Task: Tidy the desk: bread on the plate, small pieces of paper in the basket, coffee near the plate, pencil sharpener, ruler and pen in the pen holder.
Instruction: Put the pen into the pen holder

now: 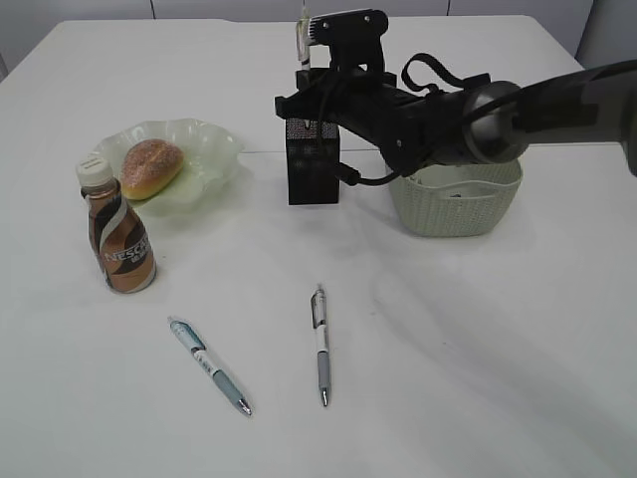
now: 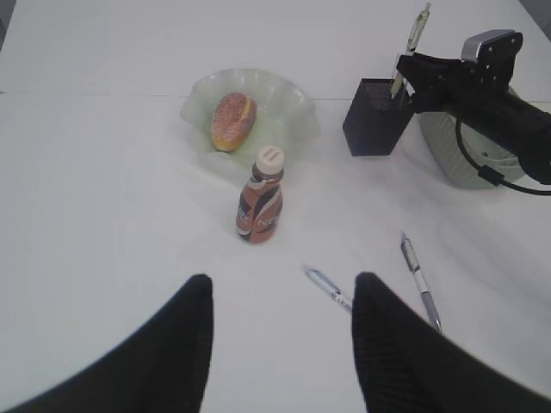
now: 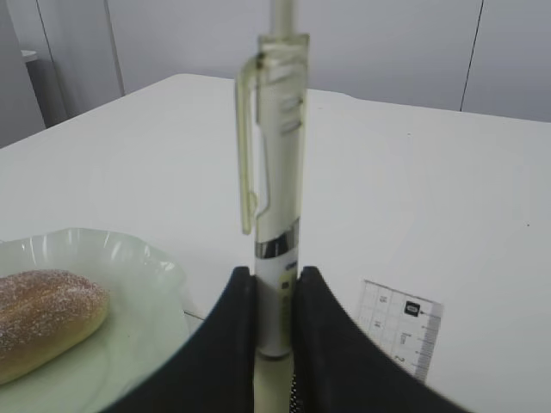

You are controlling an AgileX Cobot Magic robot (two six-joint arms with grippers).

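My right gripper point(image 3: 275, 274) is shut on a pale pen point(image 3: 280, 172) and holds it upright over the black mesh pen holder point(image 1: 313, 164). A clear ruler point(image 3: 403, 331) stands up beside the pen, apparently in the holder. Bread point(image 1: 151, 167) lies on the pale green plate point(image 1: 214, 149). The coffee bottle point(image 1: 117, 234) stands upright just in front of the plate. Two more pens point(image 1: 209, 364) point(image 1: 320, 344) lie on the table near the front. My left gripper point(image 2: 282, 280) hangs open and empty above the table. The pencil sharpener and the paper pieces are out of view.
A white woven basket point(image 1: 453, 204) stands right of the pen holder, partly under my right arm point(image 1: 468, 119). The table's far edge point(image 1: 199, 22) runs behind the holder.
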